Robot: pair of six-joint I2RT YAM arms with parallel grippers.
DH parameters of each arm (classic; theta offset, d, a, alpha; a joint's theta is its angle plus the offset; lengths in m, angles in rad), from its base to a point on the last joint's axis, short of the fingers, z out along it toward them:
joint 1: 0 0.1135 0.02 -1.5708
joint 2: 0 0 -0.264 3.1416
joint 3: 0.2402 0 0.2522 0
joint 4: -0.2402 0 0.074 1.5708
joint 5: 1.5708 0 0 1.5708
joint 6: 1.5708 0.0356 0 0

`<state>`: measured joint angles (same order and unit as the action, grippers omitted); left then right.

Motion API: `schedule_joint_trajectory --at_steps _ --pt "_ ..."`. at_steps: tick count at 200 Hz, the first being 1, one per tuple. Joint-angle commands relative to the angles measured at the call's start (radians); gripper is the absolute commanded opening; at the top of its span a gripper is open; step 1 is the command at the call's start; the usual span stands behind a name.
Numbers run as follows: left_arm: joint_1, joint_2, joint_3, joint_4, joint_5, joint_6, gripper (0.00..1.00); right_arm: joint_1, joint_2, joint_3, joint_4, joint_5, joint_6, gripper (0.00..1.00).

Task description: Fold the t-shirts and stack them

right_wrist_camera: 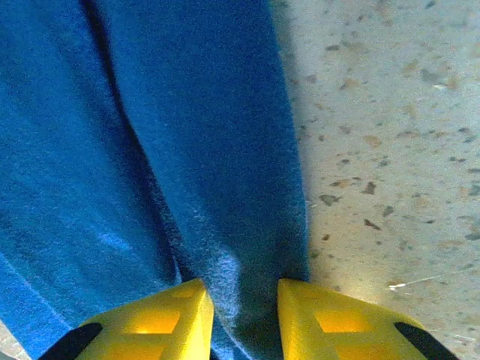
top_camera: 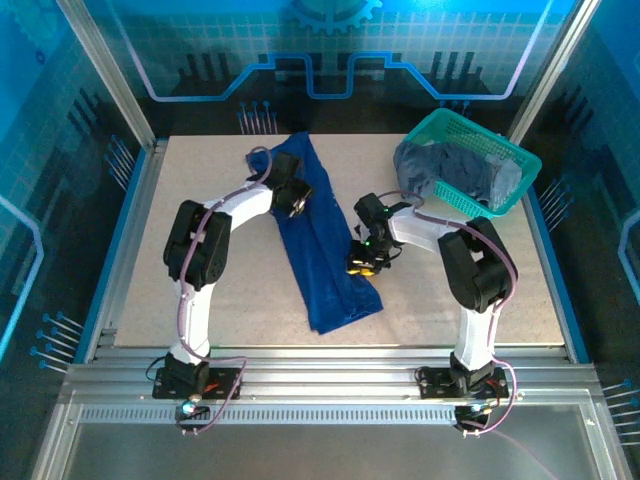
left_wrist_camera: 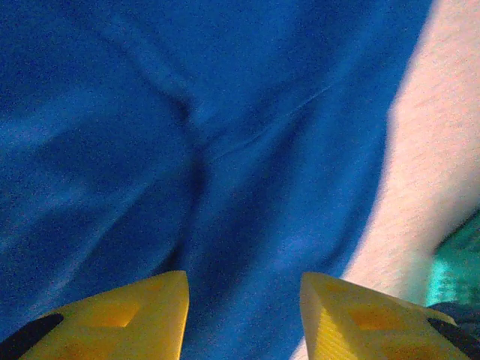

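Blue-lit panels wall a pale speckled table (top_camera: 250, 310). At far right, a teal mesh basket (top_camera: 470, 125) holds crumpled grey-blue t-shirts (top_camera: 445, 170); the royal blue t-shirt (top_camera: 320, 250) lies mid-table as a long strip. Wrist views: left gripper (left_wrist_camera: 244, 289) spread above it; right gripper (right_wrist_camera: 244, 292) straddles its edge, whether pinching I cannot tell.

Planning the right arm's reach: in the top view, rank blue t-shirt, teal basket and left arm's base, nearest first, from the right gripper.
1. blue t-shirt, at the right gripper's fingertips, on its left.
2. teal basket, far right corner.
3. left arm's base, near left edge.
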<state>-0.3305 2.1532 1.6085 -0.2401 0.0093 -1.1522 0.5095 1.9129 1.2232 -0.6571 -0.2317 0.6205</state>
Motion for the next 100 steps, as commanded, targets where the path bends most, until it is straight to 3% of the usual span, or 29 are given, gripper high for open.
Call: schedule_joint_trajectory --at_steps 1,22,38,70,100 --pt "0.003 0.046 0.089 0.025 -0.106 0.037 0.44 0.027 0.048 0.007 -0.015 0.034 0.055 0.3" --pt "0.006 0.093 0.187 -0.104 -0.184 0.061 0.46 0.053 0.055 -0.025 -0.017 0.047 0.112 0.29" --pt "0.03 0.155 0.266 -0.186 -0.177 0.055 0.46 0.065 0.035 -0.069 -0.01 0.049 0.171 0.29" --pt "0.067 0.322 0.464 -0.264 -0.103 0.109 0.46 0.092 -0.048 -0.167 0.03 0.022 0.279 0.29" --pt "0.072 0.49 0.659 -0.265 0.065 0.175 0.44 0.107 -0.093 -0.207 0.064 0.026 0.342 0.29"
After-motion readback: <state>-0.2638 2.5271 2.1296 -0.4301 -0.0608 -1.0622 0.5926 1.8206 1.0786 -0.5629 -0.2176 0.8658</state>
